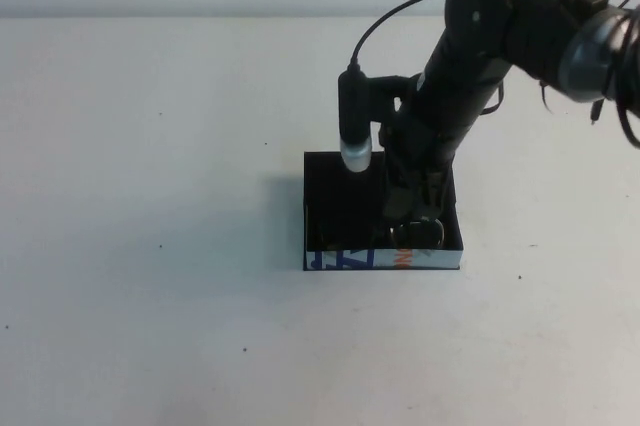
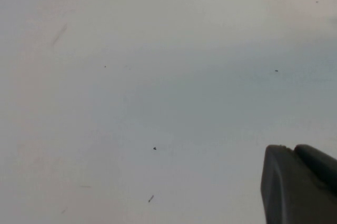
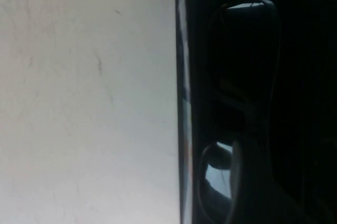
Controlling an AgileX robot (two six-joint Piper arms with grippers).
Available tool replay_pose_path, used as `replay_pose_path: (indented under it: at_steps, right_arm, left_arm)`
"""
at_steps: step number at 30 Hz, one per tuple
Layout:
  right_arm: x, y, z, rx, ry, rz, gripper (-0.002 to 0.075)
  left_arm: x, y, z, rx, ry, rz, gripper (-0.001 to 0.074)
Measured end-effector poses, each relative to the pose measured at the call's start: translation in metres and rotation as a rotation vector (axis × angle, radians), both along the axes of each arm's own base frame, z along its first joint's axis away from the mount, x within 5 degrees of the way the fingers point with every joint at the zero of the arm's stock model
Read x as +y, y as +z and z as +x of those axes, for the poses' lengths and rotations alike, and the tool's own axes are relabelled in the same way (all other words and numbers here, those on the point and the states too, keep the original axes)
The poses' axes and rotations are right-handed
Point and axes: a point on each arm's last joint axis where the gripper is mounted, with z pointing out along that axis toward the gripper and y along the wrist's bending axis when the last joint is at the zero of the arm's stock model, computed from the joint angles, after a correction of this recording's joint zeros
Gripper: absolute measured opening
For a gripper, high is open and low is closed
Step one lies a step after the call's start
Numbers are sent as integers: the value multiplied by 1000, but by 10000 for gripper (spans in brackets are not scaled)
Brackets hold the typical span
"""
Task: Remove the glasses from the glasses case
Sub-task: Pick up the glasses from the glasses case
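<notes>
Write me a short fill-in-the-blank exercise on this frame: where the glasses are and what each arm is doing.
1. The glasses lie inside the glasses ____.
2. The ____ gripper reaches down into the glasses case.
3. The case wall nearest the high camera is white with blue and ____ letters.
4. The left gripper shows only in the left wrist view, above the bare ____.

Missing words: case; right; orange; table

The shallow rectangular glasses case (image 1: pixel 330 208) is black inside; its white side wall carries blue and orange letters.
</notes>
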Motion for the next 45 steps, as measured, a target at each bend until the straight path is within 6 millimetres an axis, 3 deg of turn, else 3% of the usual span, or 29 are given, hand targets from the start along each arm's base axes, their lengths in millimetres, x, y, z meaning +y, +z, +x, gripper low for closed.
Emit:
replay_pose_path:
  at_steps: [3, 8, 18, 31, 37, 41, 45]
  right_arm:
    - [5, -16, 3, 33, 6, -13, 288]
    - [12, -30, 4, 56, 15, -20, 310]
    - [16, -51, 14, 34, 0, -23, 295]
    - [12, -54, 21, 27, -50, 1, 283]
    - [11, -72, 25, 72, -60, -10, 280]
    - [11, -73, 26, 72, -72, -5, 195]
    - [10, -52, 21, 73, -144, 27, 58]
  left_arm:
    - [0, 0, 0, 0, 0, 0, -4]
    - [0, 0, 0, 0, 0, 0, -4]
    - [0, 0, 0, 0, 0, 0, -4]
    - [0, 0, 0, 0, 0, 0, -4]
    - [0, 0, 0, 0, 0, 0, -4]
    - [0, 0, 0, 0, 0, 0, -4]
    - [0, 0, 0, 0, 0, 0, -4]
